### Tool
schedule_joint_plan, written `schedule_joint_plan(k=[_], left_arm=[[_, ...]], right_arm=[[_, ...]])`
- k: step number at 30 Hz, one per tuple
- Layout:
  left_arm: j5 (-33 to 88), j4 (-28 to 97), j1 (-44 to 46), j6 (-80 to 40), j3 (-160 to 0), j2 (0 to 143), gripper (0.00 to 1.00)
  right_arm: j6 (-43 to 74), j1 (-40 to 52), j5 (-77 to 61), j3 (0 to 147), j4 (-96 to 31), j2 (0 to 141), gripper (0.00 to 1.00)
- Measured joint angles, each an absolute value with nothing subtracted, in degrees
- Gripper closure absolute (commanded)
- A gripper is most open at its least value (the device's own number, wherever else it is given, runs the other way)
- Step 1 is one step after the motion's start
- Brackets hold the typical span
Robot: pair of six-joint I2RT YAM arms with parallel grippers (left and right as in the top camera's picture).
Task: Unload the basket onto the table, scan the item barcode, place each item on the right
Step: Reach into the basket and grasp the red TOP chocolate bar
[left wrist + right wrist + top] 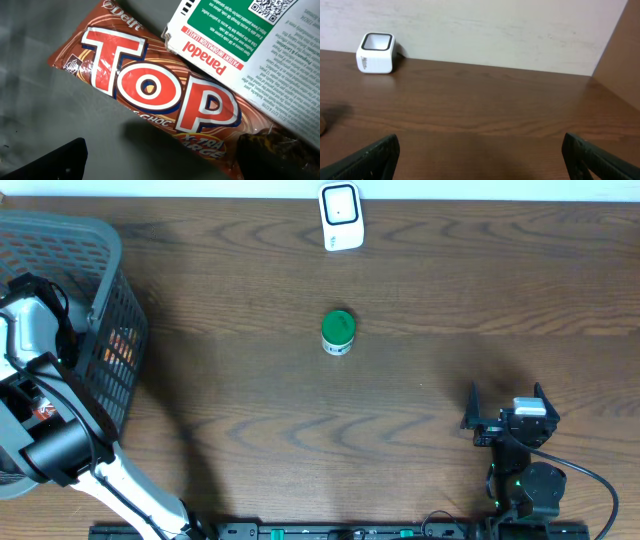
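My left arm reaches down into the grey mesh basket (105,300) at the table's left. In the left wrist view my left gripper (167,161) hangs open just over a brown "TOP" chocolate bar (150,85) lying on the basket floor. One dark fingertip (65,160) is over bare floor, the other over the bar's lower end. No barcode shows on the wrapper's face. The white scanner (341,217) (376,52) stands at the table's far edge. My right gripper (506,392) (481,160) rests open and empty at the front right.
A white and green Panadol box (240,50) lies along the bar's upper right side, a QR code on it. A small jar with a green lid (338,332) stands mid-table. Orange items show through the basket wall.
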State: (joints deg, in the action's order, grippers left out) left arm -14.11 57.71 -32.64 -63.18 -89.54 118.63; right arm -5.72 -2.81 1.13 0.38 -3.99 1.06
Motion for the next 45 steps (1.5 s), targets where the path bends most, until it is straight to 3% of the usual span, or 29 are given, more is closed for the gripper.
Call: schedule_joint_plan(k=[33, 45], left_arm=[[-5.2, 54.2, -33.0, -58.3, -89.5, 117.8, 0.04], [-4.4, 55.3, -33.0, -56.7, -89.5, 108.2, 0.04]], right_arm=[[-5.7, -2.8, 1.1, 0.4, -4.0, 1.1, 0.01], [-5.7, -2.8, 1.1, 0.4, -4.0, 1.1, 0.01]])
